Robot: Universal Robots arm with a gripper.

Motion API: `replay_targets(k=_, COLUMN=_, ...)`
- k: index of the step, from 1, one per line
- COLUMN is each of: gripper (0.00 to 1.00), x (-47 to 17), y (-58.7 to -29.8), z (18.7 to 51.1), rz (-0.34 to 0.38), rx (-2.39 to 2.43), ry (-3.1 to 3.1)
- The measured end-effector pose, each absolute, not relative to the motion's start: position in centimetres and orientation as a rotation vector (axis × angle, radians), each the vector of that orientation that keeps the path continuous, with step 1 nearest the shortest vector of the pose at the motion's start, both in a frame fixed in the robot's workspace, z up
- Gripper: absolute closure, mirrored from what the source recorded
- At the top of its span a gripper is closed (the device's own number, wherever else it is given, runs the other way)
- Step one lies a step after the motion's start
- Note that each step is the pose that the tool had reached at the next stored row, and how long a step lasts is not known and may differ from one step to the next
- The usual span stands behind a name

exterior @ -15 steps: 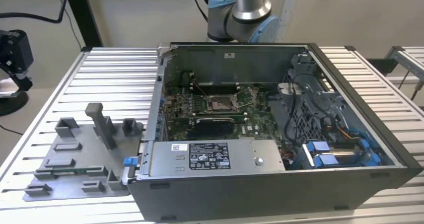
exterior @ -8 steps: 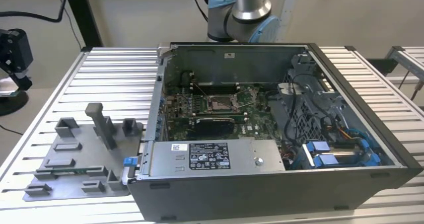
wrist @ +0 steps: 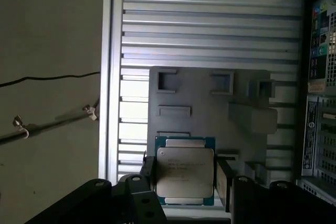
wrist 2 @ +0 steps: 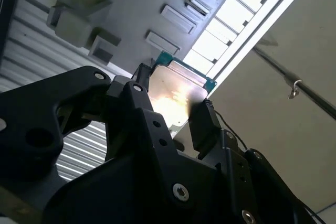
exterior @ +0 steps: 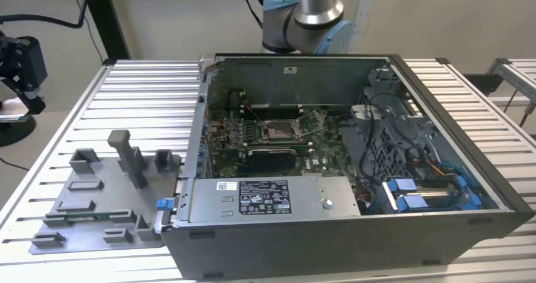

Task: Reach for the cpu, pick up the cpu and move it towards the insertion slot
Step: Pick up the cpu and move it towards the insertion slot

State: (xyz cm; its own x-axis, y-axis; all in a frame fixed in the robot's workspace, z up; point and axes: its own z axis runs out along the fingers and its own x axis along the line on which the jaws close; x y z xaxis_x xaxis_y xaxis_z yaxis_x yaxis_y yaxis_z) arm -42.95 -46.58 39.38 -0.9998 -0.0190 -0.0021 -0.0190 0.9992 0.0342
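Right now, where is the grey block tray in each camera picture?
Exterior view: grey tray on the slatted table, at the exterior view's left, beside the open computer case.
Second wrist view: grey tray beyond the cpu clamped in the gripper.
First wrist view: grey tray behind the cpu, computer case alongside.
Shared landmark: the slatted table under the tray.

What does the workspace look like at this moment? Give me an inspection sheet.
Surface: slatted metal table carrying an open computer case and a grey tray.
Job's things: cpu held above the tray; insertion slot inside the case, apart from the cpu.
Clutter: grey blocks on the tray.
Grippers: gripper, jaws shut on two opposite edges of the cpu.
Cables: bundled wires in the case; thin cable on the floor.
Surroundings: arm base behind the case.
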Motion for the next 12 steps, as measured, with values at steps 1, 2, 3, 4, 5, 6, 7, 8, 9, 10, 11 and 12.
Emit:
replay_targets(k=1, gripper=1.0, x=-42.7, y=-46.6, z=39.4, rz=0.054, rx=-0.03, ry=3.139)
replay_targets(k=2, gripper=1.0, x=-42.4, y=-46.6, z=39.4, rz=0.054, rx=-0.03, ry=3.139)
replay_targets(k=3, gripper=1.0, x=-42.1, y=-46.6, z=39.4, rz=0.054, rx=-0.03, ry=3.139)
replay_targets(k=4, gripper=1.0, x=-41.8, y=-46.6, z=39.4, rz=0.054, rx=-0.03, ry=3.14)
replay_targets(k=5, gripper=1.0, x=-41.5, y=-46.6, z=39.4, rz=0.054, rx=-0.03, ry=3.14)
replay_targets(k=6, gripper=1.0, x=-41.1, y=-46.6, z=39.4, rz=0.054, rx=-0.03, ry=3.14)
replay_targets(k=7, gripper=1.0, x=-40.8, y=-46.6, z=39.4, rz=0.054, rx=-0.03, ry=3.14)
replay_targets(k=8, gripper=1.0, x=-40.4, y=-46.6, z=39.4, rz=0.054, rx=-0.03, ry=3.14)
replay_targets(k=9, gripper=1.0, x=-40.0, y=-46.6, z=39.4, rz=0.054, rx=-0.03, ry=3.14)
replay_targets(k=10, gripper=1.0, x=-39.6, y=-46.6, z=39.4, rz=0.054, rx=-0.03, ry=3.14)
replay_targets(k=11, gripper=1.0, x=-39.2, y=-46.6, z=39.4, rz=0.054, rx=-0.03, ry=3.14)
replay_targets(k=12, gripper=1.0, x=-38.8, y=-46.6, z=39.4, rz=0.054, rx=-0.03, ry=3.14)
